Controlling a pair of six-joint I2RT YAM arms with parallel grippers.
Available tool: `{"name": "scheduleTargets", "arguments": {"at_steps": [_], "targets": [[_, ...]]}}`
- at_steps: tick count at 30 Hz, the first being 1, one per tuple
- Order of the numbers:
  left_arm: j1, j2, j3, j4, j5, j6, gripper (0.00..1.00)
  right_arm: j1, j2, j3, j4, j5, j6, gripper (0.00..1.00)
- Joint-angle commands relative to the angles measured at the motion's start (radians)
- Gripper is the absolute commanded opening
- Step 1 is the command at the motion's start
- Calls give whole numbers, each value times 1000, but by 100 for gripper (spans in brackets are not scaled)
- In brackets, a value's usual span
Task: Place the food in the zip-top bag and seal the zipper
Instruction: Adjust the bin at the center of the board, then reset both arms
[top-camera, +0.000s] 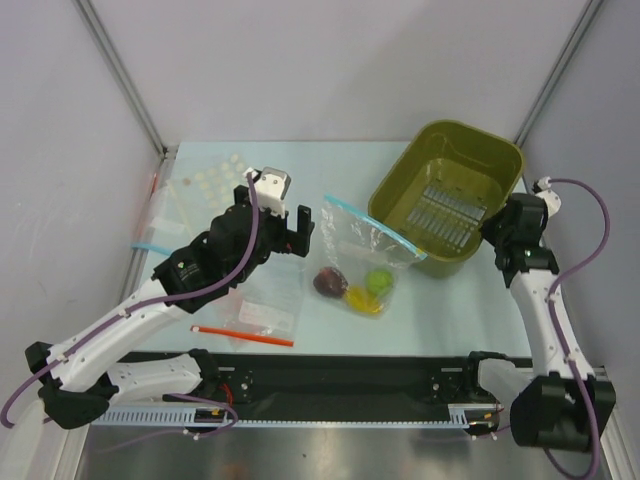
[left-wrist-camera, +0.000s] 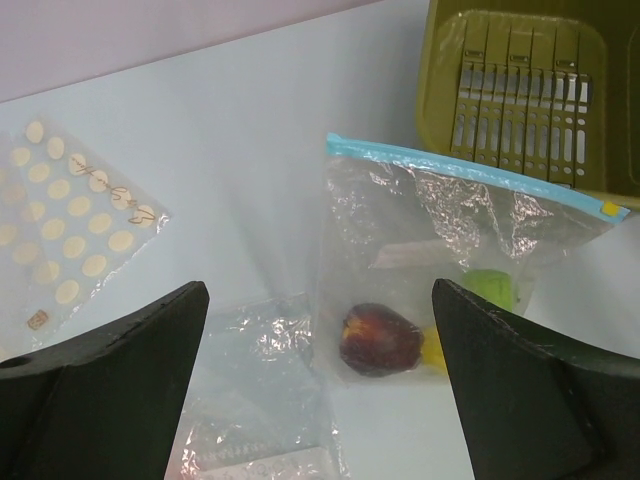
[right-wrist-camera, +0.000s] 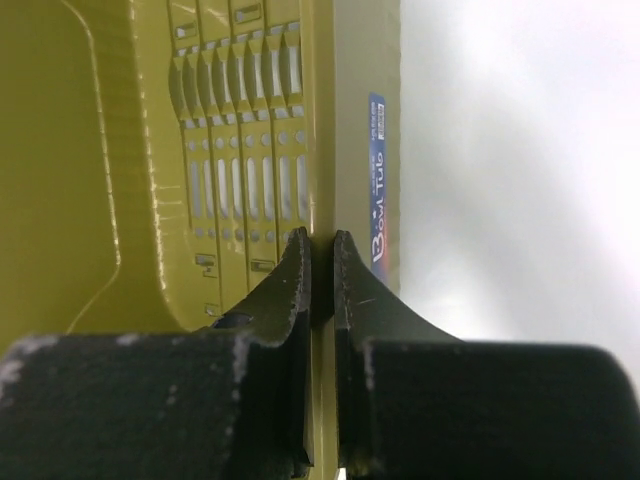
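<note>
Right gripper (right-wrist-camera: 322, 240) is pinched tight on the rim of the olive tub (top-camera: 415, 170) at the upper right of the overhead view, one finger inside the wall and one outside. The left gripper (left-wrist-camera: 320, 288) hangs at frame centre with its jaws spread wide and empty, aimed at the zip-top bag (top-camera: 365, 235). The tub's near corner seems to crowd the bag's right end, so the step in hand is probably shifting the tub clear. It is best drawn up and to the right, lifted slightly so the clear film is not dragged with it. A dotted clear bag (left-wrist-camera: 75, 230) lies at upper left and a bag with a red-orange strip (top-camera: 268, 312) at lower centre, both out of the way. The dark red fruit (left-wrist-camera: 378, 338), green fruit (left-wrist-camera: 492, 288) and yellow fruit (top-camera: 363, 300) cluster at the bag's lower end, inside it. The zipper (left-wrist-camera: 470, 172) runs along the upper edge.
</note>
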Motion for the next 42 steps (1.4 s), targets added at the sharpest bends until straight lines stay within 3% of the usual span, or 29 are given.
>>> {"name": "scheduleTargets", "arguments": {"at_steps": [1,4,6,7,8,9,11,19,20,25,29,36,42], "targets": [[7,-13,15,16,21,5,100,-22,148,205,-144,116,96,0],[7,-30,14,2,20,1,100,-28,232,270,-184,109,122,0],[7,-42,6,-10,11,-9,100,-31,248,278,-171,87,137,24],[7,-50,5,-16,9,-12,100,-30,253,282,-155,82,145,40],[7,-64,-3,-19,3,-22,100,-30,256,288,-158,81,154,76],[7,-71,-6,-27,3,-27,100,-30,259,302,-169,82,159,84],[7,-94,-20,-30,-2,-42,100,-25,259,342,-210,89,148,91],[7,-117,-31,-64,-3,-82,100,54,118,439,-402,170,65,95],[7,-117,-34,-65,-5,-84,100,67,95,436,-410,156,44,100],[7,-131,-46,-61,35,-87,100,88,-147,266,-306,46,4,100],[7,-183,-105,-12,67,-105,100,88,-296,132,-247,-167,-61,100],[7,-289,-233,112,64,-131,100,88,-396,52,-335,-188,-42,100],[7,-303,-259,93,44,-162,100,117,-421,46,-358,-146,-55,100]]}}
